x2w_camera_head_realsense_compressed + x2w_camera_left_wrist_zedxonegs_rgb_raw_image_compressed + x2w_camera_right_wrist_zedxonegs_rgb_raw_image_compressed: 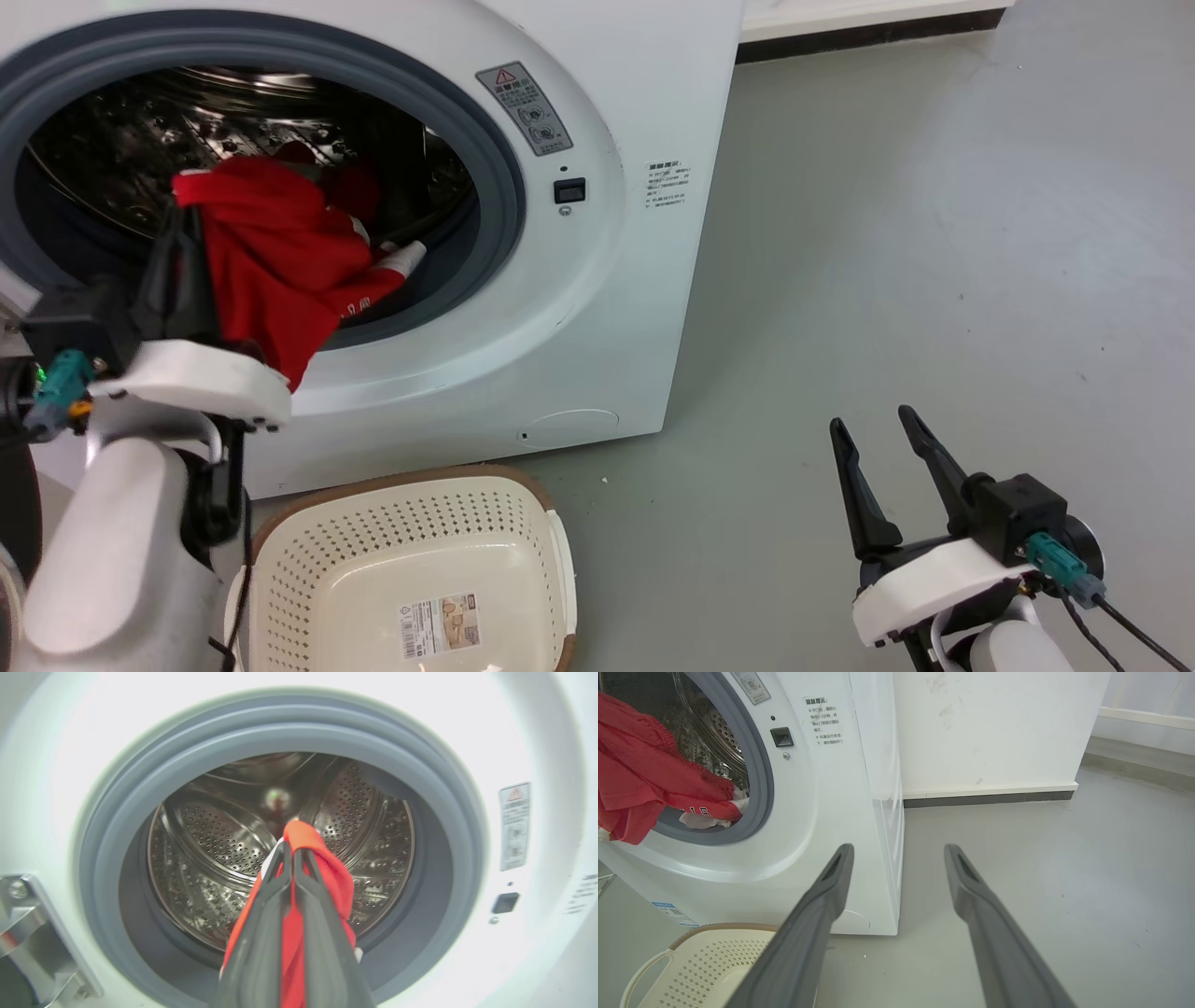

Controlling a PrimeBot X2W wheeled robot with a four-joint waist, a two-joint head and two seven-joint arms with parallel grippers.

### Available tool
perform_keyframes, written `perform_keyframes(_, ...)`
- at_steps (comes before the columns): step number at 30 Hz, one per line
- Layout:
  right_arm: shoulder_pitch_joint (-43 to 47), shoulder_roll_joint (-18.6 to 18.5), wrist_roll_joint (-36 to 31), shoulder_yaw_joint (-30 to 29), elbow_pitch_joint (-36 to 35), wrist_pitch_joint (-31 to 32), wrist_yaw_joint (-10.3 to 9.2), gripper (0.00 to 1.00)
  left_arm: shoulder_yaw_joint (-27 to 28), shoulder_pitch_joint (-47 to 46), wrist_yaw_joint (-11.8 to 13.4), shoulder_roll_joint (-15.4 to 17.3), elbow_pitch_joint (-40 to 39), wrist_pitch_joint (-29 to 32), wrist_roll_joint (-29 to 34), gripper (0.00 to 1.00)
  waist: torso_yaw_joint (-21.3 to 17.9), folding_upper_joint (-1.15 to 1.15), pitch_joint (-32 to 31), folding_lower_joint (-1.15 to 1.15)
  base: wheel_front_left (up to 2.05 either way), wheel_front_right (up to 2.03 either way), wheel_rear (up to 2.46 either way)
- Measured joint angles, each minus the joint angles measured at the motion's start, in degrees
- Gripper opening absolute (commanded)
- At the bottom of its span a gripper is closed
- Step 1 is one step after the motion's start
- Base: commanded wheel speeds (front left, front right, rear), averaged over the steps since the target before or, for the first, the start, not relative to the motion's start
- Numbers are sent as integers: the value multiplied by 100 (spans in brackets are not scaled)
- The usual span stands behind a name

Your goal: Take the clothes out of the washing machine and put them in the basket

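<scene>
Clothes [271, 261] half out of washing machine [597, 308]
Left gripper [179, 219] jaws clamped on them, right gripper [870, 416] jaws apart; trailing end may snag grey seal [499, 187], miss basket [299, 560].

Bright even light, washer [327, 700] blown out w/ glare, edges blurry

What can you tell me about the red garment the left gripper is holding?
The red garment is soft, limp fabric with white trim and white lettering near one edge. The fingers of the left gripper are shut on a bunched fold at its top. It drapes out of the drum over the grey seal, its lowest corner hanging before the washing machine's white front.
</scene>
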Motion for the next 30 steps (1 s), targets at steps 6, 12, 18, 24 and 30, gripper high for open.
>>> perform_keyframes(6,134,0,-103,-12,-104,125,0,100,-147,965,370,-103,-1268,218,99,0,144,0,-146,0,0,0,0)
perform_keyframes(12,287,-1,-205,-51,-245,242,0,100,-341,1885,688,-154,-2299,472,185,0,305,0,-262,0,0,0,0)
perform_keyframes(18,406,0,-236,-33,-372,321,0,100,-495,2570,891,-186,-2892,671,202,0,472,0,-366,1,0,0,0)
perform_keyframes(24,466,0,-250,-43,-521,372,0,100,-653,3027,947,-294,-2895,777,111,0,602,0,-320,1,0,0,0)
perform_keyframes(30,382,-1,-269,-22,-611,416,0,100,-678,3064,818,-502,-2150,550,-151,0,650,0,-88,1,0,0,0)
